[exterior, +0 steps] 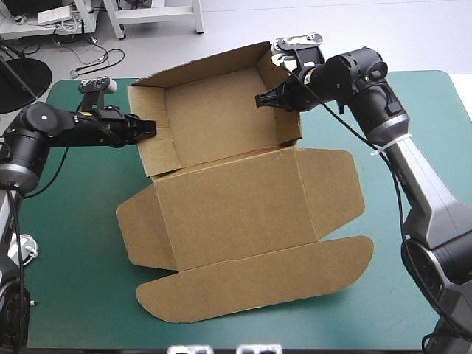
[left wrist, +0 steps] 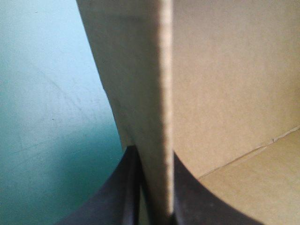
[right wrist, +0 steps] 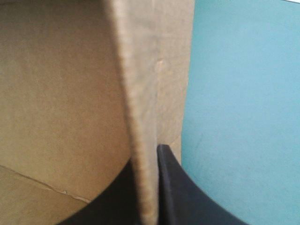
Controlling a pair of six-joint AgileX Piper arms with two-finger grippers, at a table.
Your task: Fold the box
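Teal-green surface (exterior: 74, 214) beneath box. Brown box (exterior: 221, 122) above mid-surface as open tray, walls raised; lid (exterior: 236, 214) and flaps hanging down from box's near side. Left claw (exterior: 150, 127) clamped on box's left wall, right claw (exterior: 261, 99) clamped on box's right wall. Pinching both to hold box up off surface.

The bench (exterior: 74, 295) is overhung at its middle by the box (exterior: 243, 214), walls raised toward the far edge; bare strips are left along both side edges.

Teal-green cover (exterior: 74, 302), spread flat over the table (exterior: 445, 77)
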